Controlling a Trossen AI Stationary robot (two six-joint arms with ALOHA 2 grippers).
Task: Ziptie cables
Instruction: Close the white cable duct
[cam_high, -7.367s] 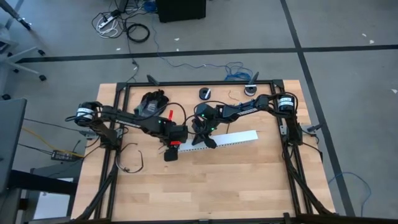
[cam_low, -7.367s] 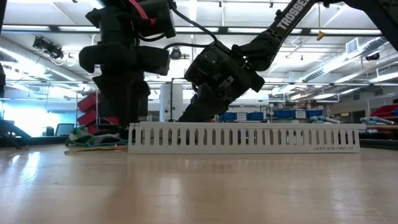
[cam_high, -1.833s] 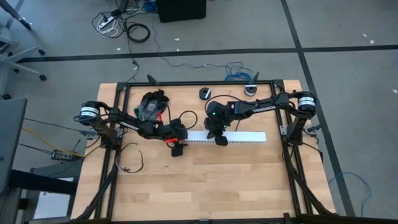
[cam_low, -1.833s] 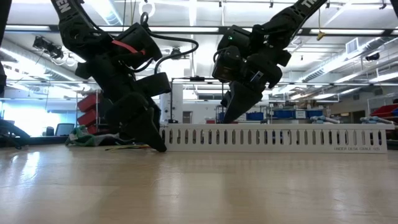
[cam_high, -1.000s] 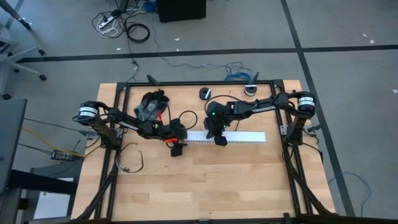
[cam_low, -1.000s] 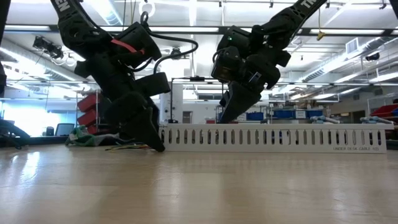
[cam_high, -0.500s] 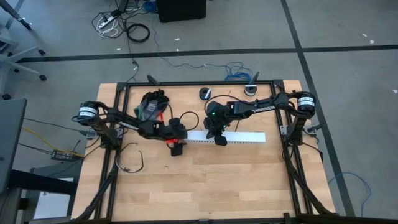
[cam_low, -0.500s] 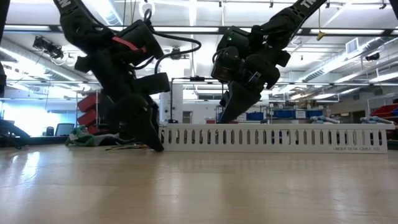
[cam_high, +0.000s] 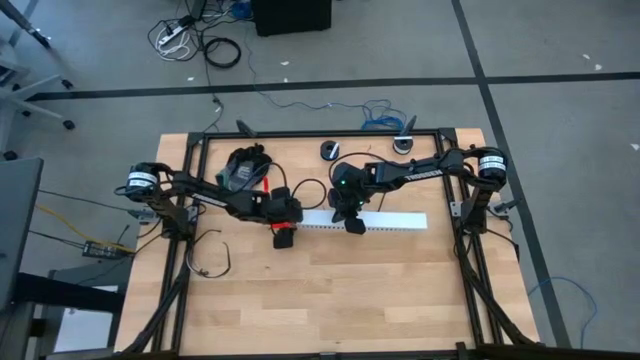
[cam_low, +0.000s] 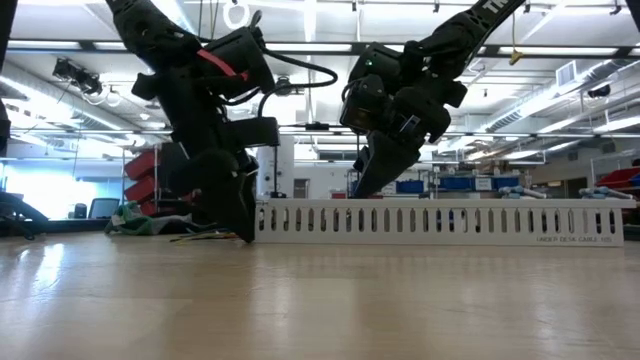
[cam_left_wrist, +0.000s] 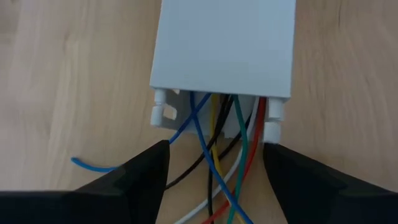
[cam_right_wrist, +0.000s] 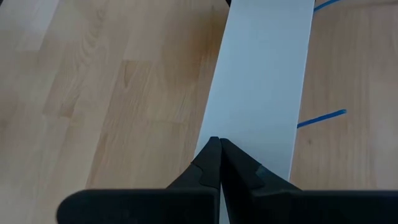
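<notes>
Landmark: the long white slotted plastic duct (cam_high: 365, 221) lies across the middle of the wooden surface (cam_high: 330, 300); I place everything from it.

Cables: the bundle of thin coloured wires (cam_left_wrist: 221, 165) (blue, yellow, green, red, black, white) comes out of the duct's open end, on the side of my left arm, and spreads loose on the surface just beyond that end.

Left gripper (cam_left_wrist: 214, 177): it stands at that same end, fingers (cam_left_wrist: 140, 177) wide, one on each side of the wires, holding nothing that I can see.

Right gripper (cam_right_wrist: 217, 155): it is over the duct's closed top, further along from the wire end; its fingers are pressed together, with the tips at or just above the cover, I cannot tell which.

Step, as I judge: gather the wires for tying.

How to do it well: I would keep the right gripper steady on the duct, centre the left gripper over all wires, then close slowly so the loose blue one is not left outside.
</notes>
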